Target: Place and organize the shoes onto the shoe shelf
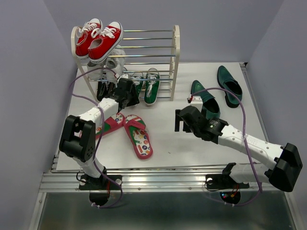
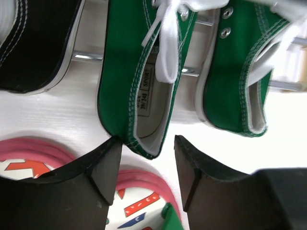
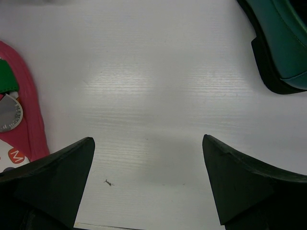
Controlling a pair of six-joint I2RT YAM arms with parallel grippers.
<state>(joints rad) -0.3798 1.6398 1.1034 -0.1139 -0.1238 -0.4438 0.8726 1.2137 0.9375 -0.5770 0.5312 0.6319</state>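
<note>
The left gripper [image 2: 146,155] has its jaws partly spread around the heel of a green sneaker [image 2: 122,72]. The left finger [image 2: 103,167] sits right at the heel's edge, while a strip of white table [image 2: 53,112] shows between the heel and the other finger, so nothing is pinched. A tag [image 2: 146,98] inside that sneaker reads 39/245; its other print is too blurred to read. The sneaker and its mate [image 2: 235,81] rest on the bottom rods of the shelf [image 1: 176,57], just right of a black sneaker [image 2: 33,43]. The flip-flops [image 1: 139,137] lie on the table in front of the shelf; a white M on a red spot shows on one insole. The right gripper [image 3: 148,177] hangs over bare table with its jaws spread wide, holding and touching nothing. The loafers [image 1: 229,85] lie on the table to the right, one close to that gripper.
</note>
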